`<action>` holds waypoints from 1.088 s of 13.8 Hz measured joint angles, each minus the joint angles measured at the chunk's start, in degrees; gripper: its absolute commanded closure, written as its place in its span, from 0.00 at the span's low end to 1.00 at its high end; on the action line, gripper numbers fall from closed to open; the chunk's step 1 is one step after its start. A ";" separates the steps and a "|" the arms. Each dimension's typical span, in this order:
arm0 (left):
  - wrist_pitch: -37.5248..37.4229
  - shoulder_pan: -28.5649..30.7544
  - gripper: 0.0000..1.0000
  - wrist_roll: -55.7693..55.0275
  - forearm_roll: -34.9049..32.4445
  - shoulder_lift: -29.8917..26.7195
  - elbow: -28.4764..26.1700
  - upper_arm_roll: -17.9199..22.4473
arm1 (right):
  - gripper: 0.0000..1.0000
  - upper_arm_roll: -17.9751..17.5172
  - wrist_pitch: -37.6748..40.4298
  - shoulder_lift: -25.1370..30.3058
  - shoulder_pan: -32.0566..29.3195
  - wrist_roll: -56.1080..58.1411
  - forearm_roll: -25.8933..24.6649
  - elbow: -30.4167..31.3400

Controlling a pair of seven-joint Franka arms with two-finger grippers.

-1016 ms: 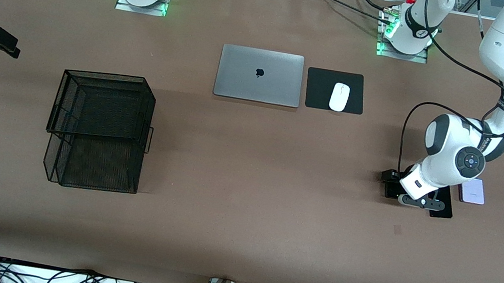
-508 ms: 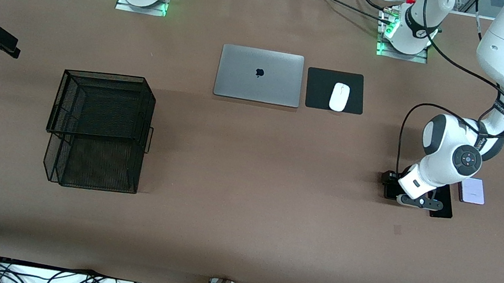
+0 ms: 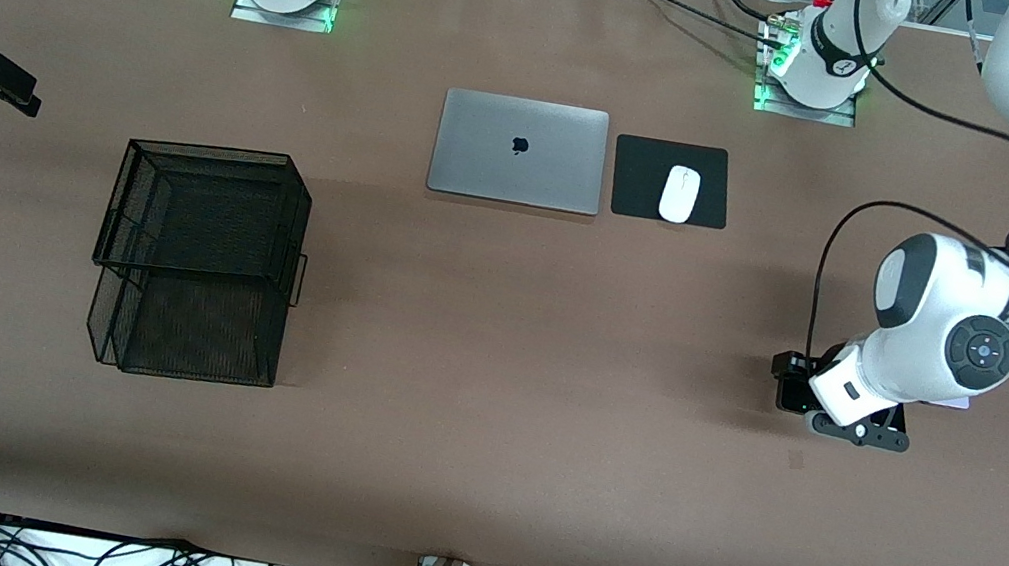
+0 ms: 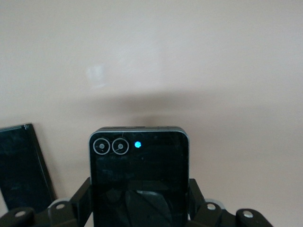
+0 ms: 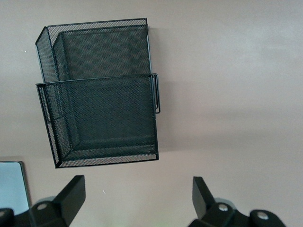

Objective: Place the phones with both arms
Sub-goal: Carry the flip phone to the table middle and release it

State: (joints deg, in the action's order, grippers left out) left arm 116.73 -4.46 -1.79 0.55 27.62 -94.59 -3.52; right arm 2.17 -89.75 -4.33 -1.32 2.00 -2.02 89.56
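My left gripper (image 3: 854, 430) is shut on the small squarish black flip phone (image 4: 139, 165) and holds it a little above the table near the left arm's end. The fingers (image 4: 81, 196) press on its two sides. The long slim black slab (image 4: 19, 165) lies flat on the table beside it; in the front view the arm covers most of it. The lavender-white phone shows only as a pale sliver (image 3: 957, 404) under the left arm's wrist. My right gripper (image 3: 7, 88) is open and empty, held high at the right arm's end, and the arm waits there.
A black wire-mesh basket (image 3: 199, 260) stands toward the right arm's end; it also shows in the right wrist view (image 5: 99, 94). A closed silver laptop (image 3: 519, 151) and a white mouse (image 3: 680, 193) on a black pad (image 3: 720, 170) lie near the bases.
My left arm has risen with the black flip phone in its grip and shifted toward the table's end, so it now covers the lavender phone. The right arm has not moved.
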 measured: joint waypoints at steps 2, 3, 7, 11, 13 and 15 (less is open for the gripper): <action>-3.84 -5.89 0.80 -3.71 0.44 -0.41 4.17 -0.38 | 0.00 -0.02 0.00 0.00 0.00 0.00 0.00 0.00; -3.98 -9.79 0.80 -6.85 1.49 -0.23 4.44 -0.47 | 0.00 -0.04 0.00 -0.01 0.00 0.00 0.00 0.00; 2.41 -26.41 0.76 -27.10 3.75 5.88 7.37 -0.51 | 0.00 -0.10 0.00 -0.01 0.00 0.00 0.00 0.01; 18.34 -34.18 0.66 -39.49 3.76 15.62 10.85 -0.38 | 0.00 -0.11 -0.14 -0.01 -0.01 0.00 0.00 0.01; 22.57 -35.69 0.66 -40.86 3.76 19.32 11.29 -0.32 | 0.00 -0.10 -0.30 -0.01 -0.01 0.00 0.00 0.01; 24.24 -36.37 0.37 -40.94 3.76 21.75 11.72 -0.29 | 0.00 -0.10 -0.42 -0.01 -0.01 0.00 0.00 0.01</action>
State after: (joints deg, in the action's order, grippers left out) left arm 140.97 -40.83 -42.73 4.31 49.37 -82.88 -3.82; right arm 2.07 -90.18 -4.34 -1.33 2.00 -2.02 89.56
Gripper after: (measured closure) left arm 0.198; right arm 0.000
